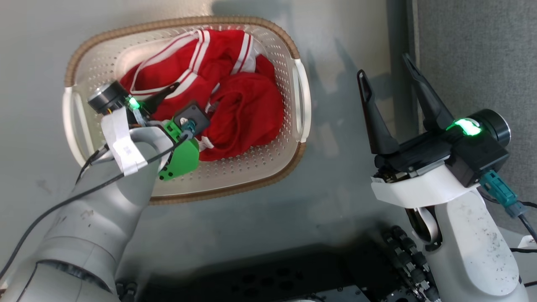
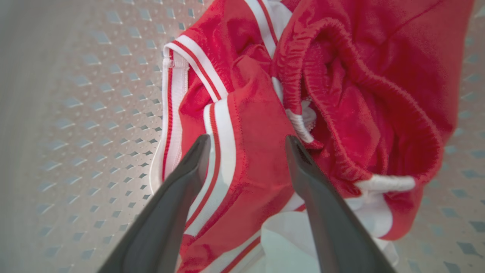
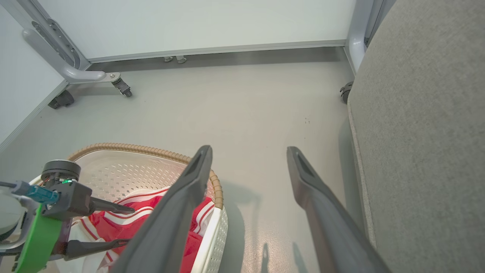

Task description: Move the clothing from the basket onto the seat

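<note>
Down in the basket [image 1: 251, 167], left jaws wide apart over the clothing [image 1: 247, 109]; right jaws likewise, near the seat [image 3: 424, 151].

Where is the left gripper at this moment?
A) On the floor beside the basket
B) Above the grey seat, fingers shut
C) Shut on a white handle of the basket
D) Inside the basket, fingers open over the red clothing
D: the left wrist view shows the left gripper with its fingers apart just over the red clothing, and the head view places it inside the rim of the basket.
</note>
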{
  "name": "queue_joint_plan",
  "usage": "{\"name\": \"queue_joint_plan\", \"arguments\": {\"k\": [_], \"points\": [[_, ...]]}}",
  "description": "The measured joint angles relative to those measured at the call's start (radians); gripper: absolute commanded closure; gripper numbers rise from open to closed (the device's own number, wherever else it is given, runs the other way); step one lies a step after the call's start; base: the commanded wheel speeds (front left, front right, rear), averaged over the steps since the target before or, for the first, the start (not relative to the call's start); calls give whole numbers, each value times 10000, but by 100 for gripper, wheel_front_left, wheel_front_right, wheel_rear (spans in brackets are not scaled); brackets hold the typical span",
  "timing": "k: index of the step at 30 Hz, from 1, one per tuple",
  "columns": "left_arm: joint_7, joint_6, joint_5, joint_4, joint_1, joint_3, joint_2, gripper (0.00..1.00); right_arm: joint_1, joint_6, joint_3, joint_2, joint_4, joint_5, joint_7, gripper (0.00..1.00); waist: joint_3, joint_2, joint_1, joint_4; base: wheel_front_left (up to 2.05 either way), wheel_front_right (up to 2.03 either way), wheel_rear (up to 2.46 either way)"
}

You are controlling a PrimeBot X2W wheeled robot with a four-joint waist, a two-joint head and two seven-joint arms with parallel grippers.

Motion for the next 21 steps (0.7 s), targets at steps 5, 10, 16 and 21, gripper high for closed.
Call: {"name": "queue_joint_plan", "arguments": {"k": [5,10,16,21], "points": [[523,0,6,343,-496,-123,35,0,-179,0,92,10,-42,295,-2,0,592,0,0,-219,0,0,0],[1352,61,-127,491,-687,-79,153,0,-251,0,282,10,-42,585,-2,0,996,0,-1,-482,0,0,0],[2470,82,-75,552,-755,-305,240,0,-287,0,328,12,-36,706,0,0,1316,0,-1,-696,0,0,0],[2702,92,-65,568,-763,-483,238,100,-287,0,391,12,33,706,-2,0,1305,0,-1,-721,0,0,0]]}}
